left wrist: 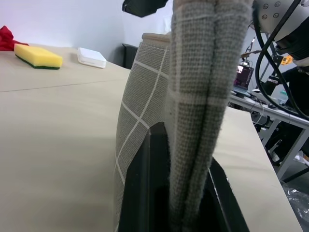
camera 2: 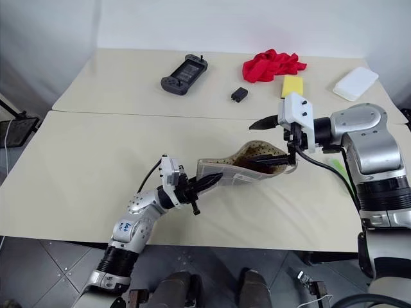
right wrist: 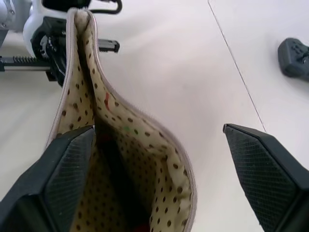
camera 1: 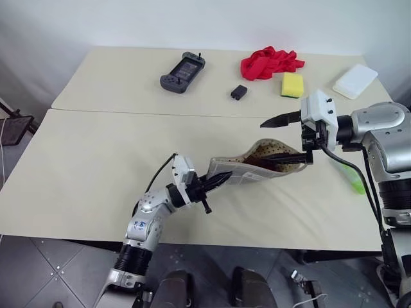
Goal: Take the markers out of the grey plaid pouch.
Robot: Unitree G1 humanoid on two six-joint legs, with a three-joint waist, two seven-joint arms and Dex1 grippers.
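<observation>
Deep inside the flat grey plaid fabric pouch the tan dotted lining falls into shadow, so its contents are hard to make out; only a dark marker with red on it and a faint red smear on the lining show in the right wrist view. The pouch hangs above the beige table, its closed end pinched between the pressed-together black fingers of the left gripper. The right gripper is spread wide at the gaping mouth, its lower finger reaching inside and its upper finger outside and apart from the rim. One pale green marker lies on the table, partly hidden behind the right arm.
</observation>
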